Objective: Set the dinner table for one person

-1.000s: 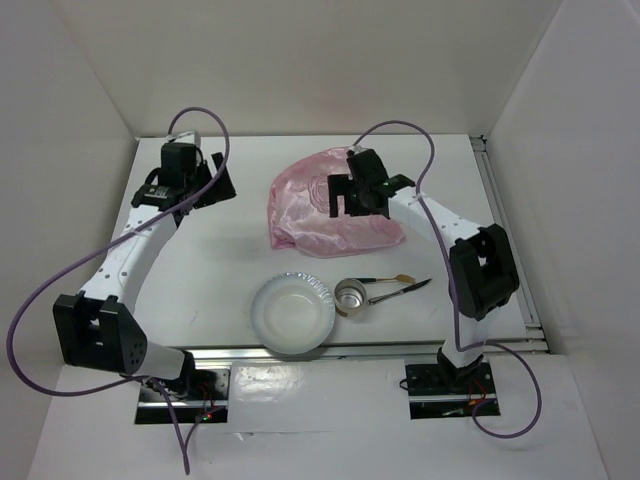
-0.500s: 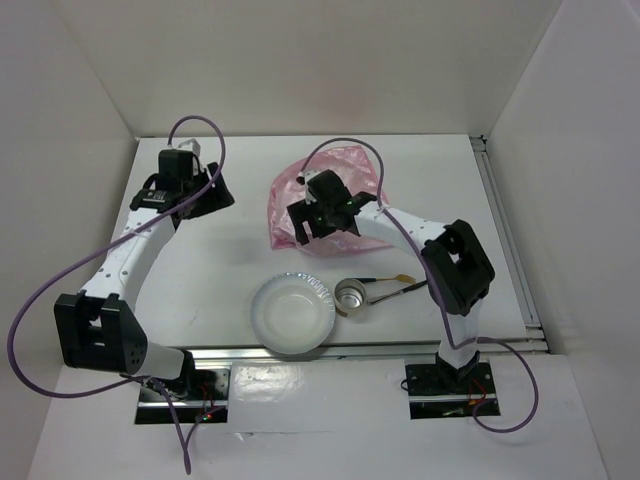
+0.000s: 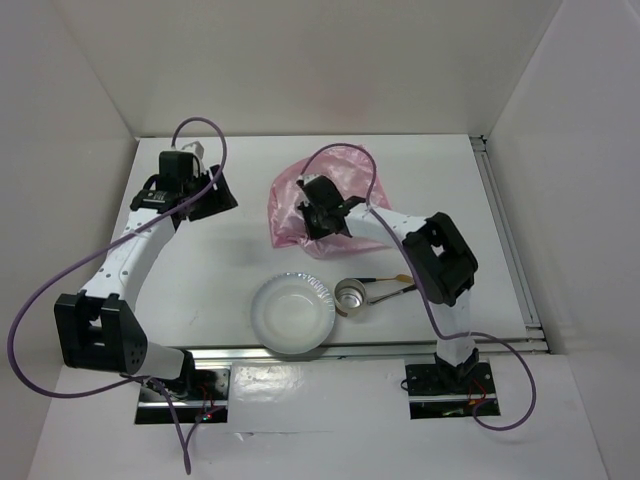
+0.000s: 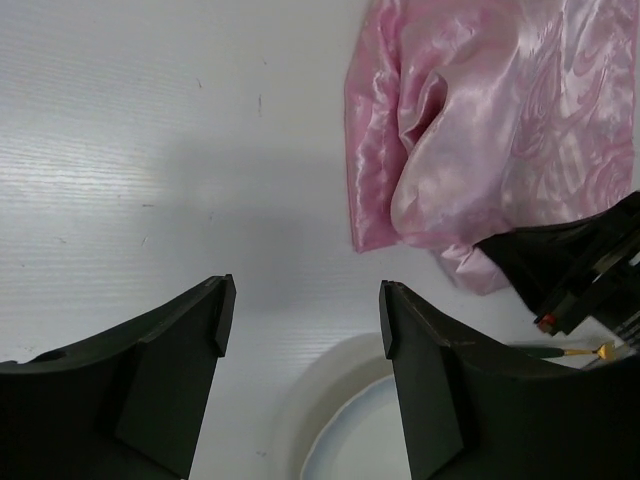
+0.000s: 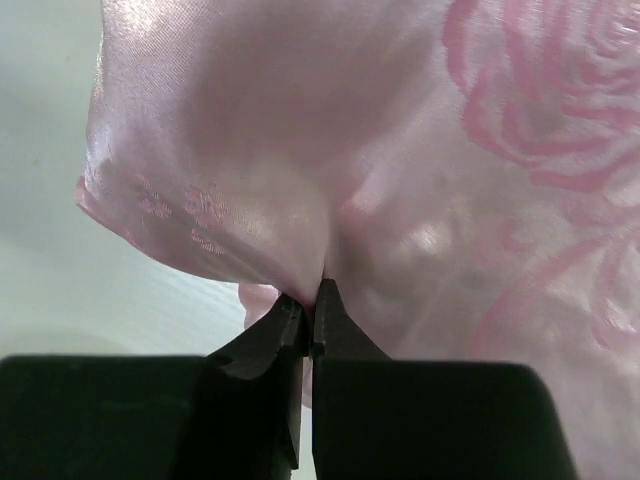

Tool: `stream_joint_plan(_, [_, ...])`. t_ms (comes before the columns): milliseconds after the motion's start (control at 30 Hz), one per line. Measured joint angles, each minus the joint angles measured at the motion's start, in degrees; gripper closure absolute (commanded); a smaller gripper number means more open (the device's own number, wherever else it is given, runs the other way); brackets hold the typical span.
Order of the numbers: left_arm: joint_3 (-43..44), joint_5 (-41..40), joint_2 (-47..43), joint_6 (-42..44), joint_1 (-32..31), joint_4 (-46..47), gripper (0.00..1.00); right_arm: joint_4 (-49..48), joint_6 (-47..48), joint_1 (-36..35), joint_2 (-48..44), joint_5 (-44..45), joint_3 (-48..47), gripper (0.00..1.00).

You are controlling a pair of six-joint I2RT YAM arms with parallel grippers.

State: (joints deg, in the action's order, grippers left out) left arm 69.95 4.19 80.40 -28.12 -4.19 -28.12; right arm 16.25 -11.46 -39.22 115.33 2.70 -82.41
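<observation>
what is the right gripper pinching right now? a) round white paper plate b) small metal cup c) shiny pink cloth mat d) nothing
c: in the right wrist view the right gripper is shut on a raised fold of the shiny pink cloth mat.

- No text, label, brand, number or sign could be read in any of the views.
</observation>
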Motion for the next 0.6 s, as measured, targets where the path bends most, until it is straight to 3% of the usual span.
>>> stream_joint_plan(167, [0.07, 2.99, 0.92, 0.94, 0.0, -0.61, 0.28, 0.07, 1.75, 5.55, -4.55, 0.44, -0.09, 1.0])
stream_joint_plan(333, [2.64, 6.05, 7.78, 0.39, -0.9, -1.77, 0.3, -0.07, 4.68, 13.84, -10.8, -0.57, -1.09, 1.0])
stream_joint_plan(600, [5.05, 11.39, 21.4, -5.35, -10.71, -0.28, 0.29, 0.61, 5.7, 18.18, -12.31, -4.28, -2.01, 1.0])
